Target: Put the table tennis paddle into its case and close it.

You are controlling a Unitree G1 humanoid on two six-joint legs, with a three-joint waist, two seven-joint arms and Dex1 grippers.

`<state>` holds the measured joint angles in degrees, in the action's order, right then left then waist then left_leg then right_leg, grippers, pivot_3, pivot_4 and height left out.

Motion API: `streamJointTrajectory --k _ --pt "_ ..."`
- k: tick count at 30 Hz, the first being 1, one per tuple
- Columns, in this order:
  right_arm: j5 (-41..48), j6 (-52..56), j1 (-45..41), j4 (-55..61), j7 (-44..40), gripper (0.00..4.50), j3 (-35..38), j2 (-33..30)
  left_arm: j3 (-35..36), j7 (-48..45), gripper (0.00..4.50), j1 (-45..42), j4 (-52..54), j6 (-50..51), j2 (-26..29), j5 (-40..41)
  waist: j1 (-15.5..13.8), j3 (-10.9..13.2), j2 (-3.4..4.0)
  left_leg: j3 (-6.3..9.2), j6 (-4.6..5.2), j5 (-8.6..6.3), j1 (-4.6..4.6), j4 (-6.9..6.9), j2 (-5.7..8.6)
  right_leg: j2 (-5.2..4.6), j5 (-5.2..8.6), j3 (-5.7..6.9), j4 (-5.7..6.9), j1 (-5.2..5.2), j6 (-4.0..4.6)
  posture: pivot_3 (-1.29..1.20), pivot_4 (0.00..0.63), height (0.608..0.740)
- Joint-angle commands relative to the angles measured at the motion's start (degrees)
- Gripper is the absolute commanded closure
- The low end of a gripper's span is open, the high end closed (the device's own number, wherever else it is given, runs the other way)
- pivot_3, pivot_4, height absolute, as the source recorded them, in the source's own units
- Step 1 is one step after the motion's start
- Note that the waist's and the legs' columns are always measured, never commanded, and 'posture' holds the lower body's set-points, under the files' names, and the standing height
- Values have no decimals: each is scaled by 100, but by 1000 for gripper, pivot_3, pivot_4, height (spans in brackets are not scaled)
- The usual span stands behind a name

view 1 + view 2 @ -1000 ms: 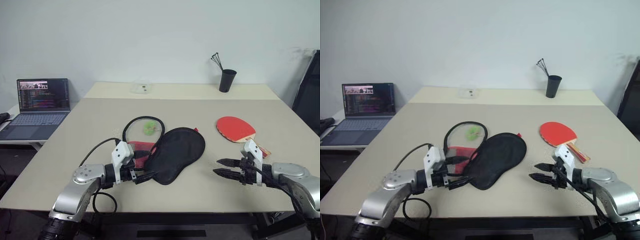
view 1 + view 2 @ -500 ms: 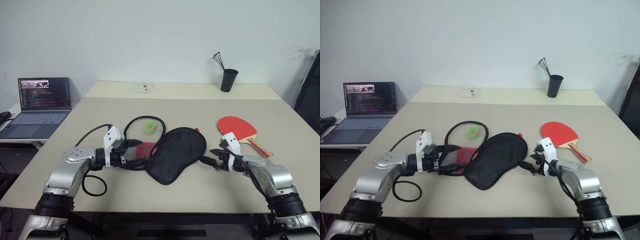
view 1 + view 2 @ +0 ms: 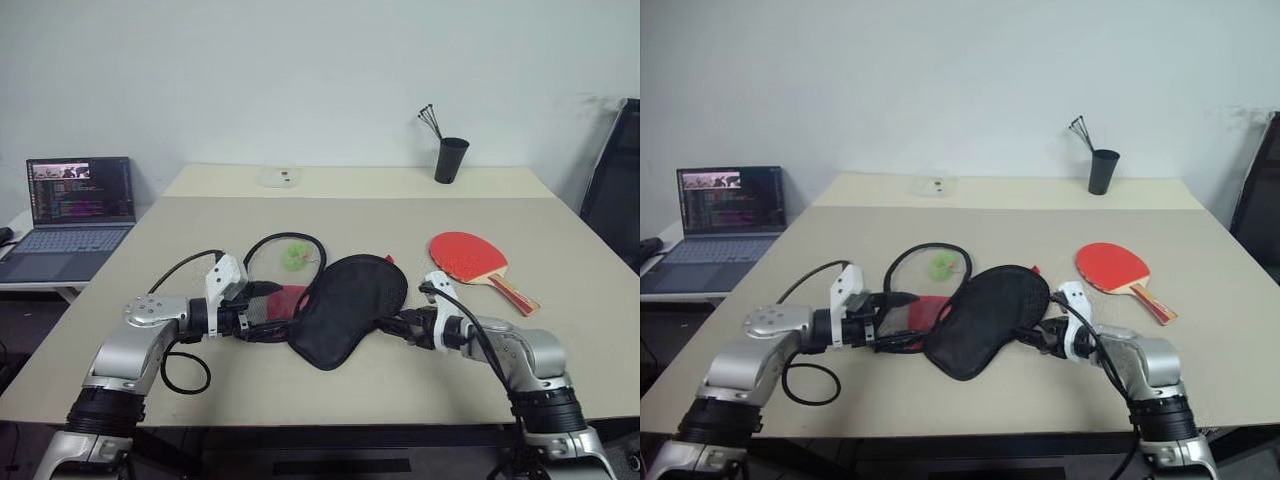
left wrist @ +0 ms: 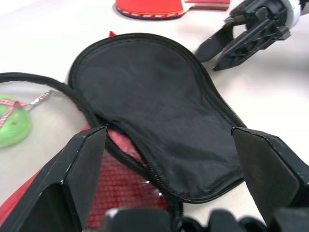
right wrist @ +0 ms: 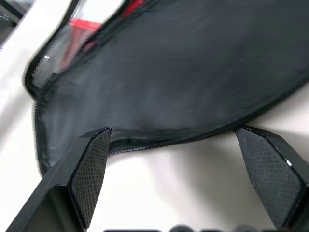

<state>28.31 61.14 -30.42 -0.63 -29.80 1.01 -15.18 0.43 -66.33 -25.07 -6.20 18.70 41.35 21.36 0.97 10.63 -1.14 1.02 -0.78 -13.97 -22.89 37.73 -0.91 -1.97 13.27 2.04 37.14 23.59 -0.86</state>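
I am standing in what looks like an office or a lab workroom. In front of me is a wide, plain beige counter (image 3: 560, 350) with a second one (image 3: 350, 180) pushed against its far edge, both under a bare white wall (image 3: 300, 70). On a low side desk to my left an open laptop (image 3: 72, 205) shows lines of code on a dark screen. A black cup (image 3: 450, 160) holding thin black sticks stands at the far side, and a dark office chair (image 3: 615, 180) leans in at my right.
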Motion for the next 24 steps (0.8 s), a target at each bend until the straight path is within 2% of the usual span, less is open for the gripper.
streamJointTrajectory --k 1,10,16,23,24 --pt "100 22 -238 -98 69 47 -33 252 177 64 0 3 302 26 107 56 3 0 1 1 0 0 -1 0 0 0 0 0 1 0 0 0 150 740" --pt "105 53 -401 -249 389 47 155 733 192 122 0 60 452 84 133 70 4 1 1 0 0 0 -4 -2 2 -1 0 -1 -2 3 0 0 150 740" --pt "219 125 -724 -737 424 1940 625 558 172 313 0 -98 305 -124 6 -36 4 2 3 -1 0 0 -4 -2 4 -3 0 -2 -1 3 0 0 150 740" --pt "77 -54 -1385 -1620 86 4302 565 154 71 358 0 -263 253 -110 -52 -46 13 2 4 -8 0 0 -3 -14 5 -2 0 -4 -2 9 0 0 150 740" --pt "28 -96 -1469 -1775 14 4472 514 87 70 360 0 -294 229 -108 -59 -48 16 2 3 -9 0 0 -5 -17 6 -2 0 -5 -2 12 1 0 150 740"
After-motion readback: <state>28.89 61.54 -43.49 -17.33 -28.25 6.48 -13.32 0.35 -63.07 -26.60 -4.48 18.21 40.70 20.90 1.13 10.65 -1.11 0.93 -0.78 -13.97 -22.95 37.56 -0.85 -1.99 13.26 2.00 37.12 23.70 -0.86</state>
